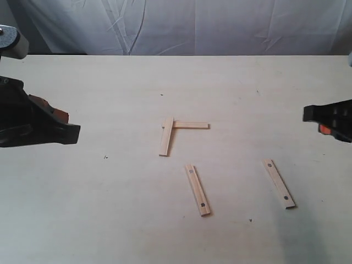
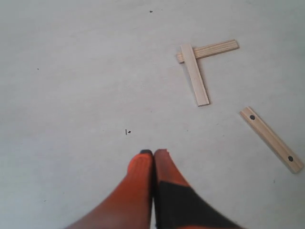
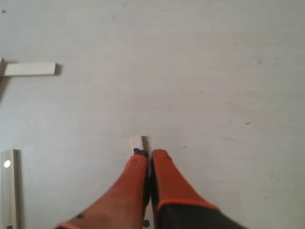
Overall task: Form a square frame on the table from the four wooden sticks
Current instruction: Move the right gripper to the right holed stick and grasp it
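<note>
On the table (image 1: 110, 231), exterior view: two sticks (image 1: 166, 136) form an L; two dotted sticks (image 1: 197, 190) lie loose nearby. Left wrist view: left gripper (image 2: 153, 152), jaws together, empty. Right wrist view: right gripper (image 3: 148, 153), jaws together, empty, above one dotted stick (image 3: 136, 141); open before gripping mid-length.

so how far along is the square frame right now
Roughly half. Done: the crosswise plain stick and lengthwise plain stick overlap in an L corner. In hand: nothing; left gripper and right gripper are shut and empty. Left: the middle dotted stick and right dotted stick lie loose on the table, not yet closing the square.
</note>
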Motion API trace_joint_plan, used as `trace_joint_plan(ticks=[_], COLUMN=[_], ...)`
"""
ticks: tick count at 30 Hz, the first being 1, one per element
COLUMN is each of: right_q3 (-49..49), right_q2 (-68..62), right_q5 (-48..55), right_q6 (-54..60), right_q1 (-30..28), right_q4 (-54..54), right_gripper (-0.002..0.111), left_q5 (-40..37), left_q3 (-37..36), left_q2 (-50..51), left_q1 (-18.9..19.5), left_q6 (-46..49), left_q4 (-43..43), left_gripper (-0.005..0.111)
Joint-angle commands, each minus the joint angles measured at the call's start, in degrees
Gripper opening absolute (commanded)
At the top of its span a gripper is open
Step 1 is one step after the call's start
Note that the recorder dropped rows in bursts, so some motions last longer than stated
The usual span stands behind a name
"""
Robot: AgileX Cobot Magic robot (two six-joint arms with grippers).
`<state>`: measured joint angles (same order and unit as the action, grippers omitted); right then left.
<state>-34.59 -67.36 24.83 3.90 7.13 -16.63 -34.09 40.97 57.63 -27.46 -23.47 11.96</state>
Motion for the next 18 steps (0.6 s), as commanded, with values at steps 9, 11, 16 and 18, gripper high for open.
trace_joint_plan(ticks=[9, 11, 16, 18], right_q3=[-7.32, -7.32, -7.32, -7.45], right_q2=[-24.09, -26.49, -29.85, -30.53], right_q5=[4.92, 4.45, 2.70, 2.43], right_q6=[0.55, 0.55, 0.41, -0.27], right_q1=[7.31, 7.31, 8.74, 8.98], right_q4=[1.72, 1.72, 3.63, 4.08], right_gripper=[0.037, 0.037, 0.037, 0.038], left_q5=[0.66, 0.66, 0.66, 0.66], left_q3=[-0.12, -0.12, -0.12, -0.12], left_q2=[-0.31, -0.31, -0.31, -0.31], left_q1=[-0.11, -0.11, -0.11, -0.11], left_q6=[-0.36, -0.36, -0.36, -0.36], left_q4=[0.30, 0.30, 0.30, 0.30], left_gripper=[0.000, 0.000, 0.000, 0.000])
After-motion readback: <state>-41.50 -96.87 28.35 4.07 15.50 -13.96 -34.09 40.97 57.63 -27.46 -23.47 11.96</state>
